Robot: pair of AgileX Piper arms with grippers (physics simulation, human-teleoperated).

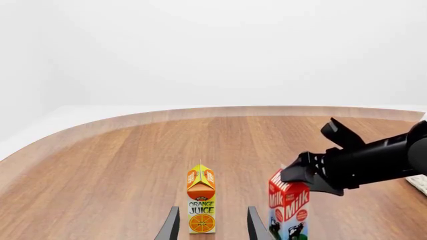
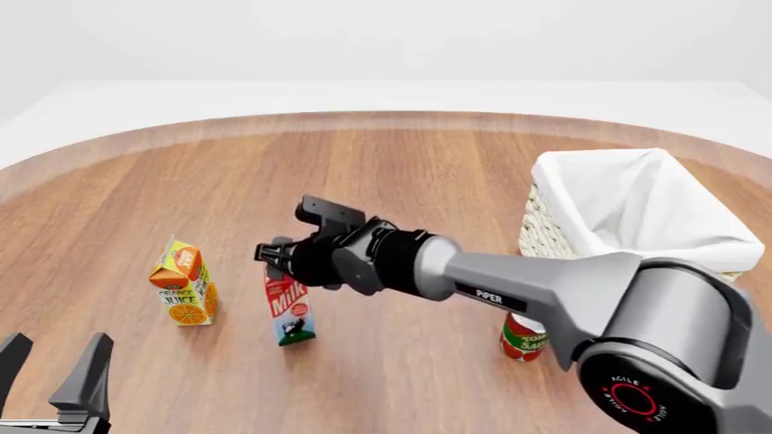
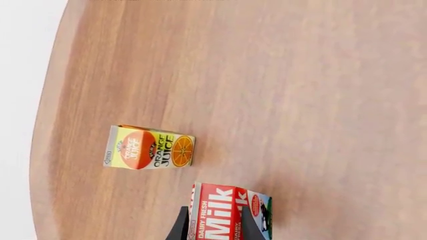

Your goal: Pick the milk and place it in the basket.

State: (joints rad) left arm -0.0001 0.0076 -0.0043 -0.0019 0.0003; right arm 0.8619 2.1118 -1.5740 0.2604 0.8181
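Observation:
The milk (image 2: pixel 289 312) is a red gable-top carton standing upright on the wooden table, right of the orange juice carton (image 2: pixel 183 294). My right gripper (image 2: pixel 280 258) reaches in from the right, over the carton's top. In the right wrist view its fingers (image 3: pixel 181 225) sit against both sides of the milk (image 3: pixel 217 215). The milk also shows in the left wrist view (image 1: pixel 288 210). My left gripper (image 2: pixel 54 357) is open and empty at the near left, facing the juice (image 1: pixel 201 205). The basket (image 2: pixel 543 226), cream wicker with white lining, stands at the right.
A red can (image 2: pixel 523 339) stands on the table near the basket's front corner, under my right arm. The table's curved far edge (image 2: pixel 386 116) runs across the back. A corner of the basket (image 1: pixel 420 184) shows at the edge of the left wrist view.

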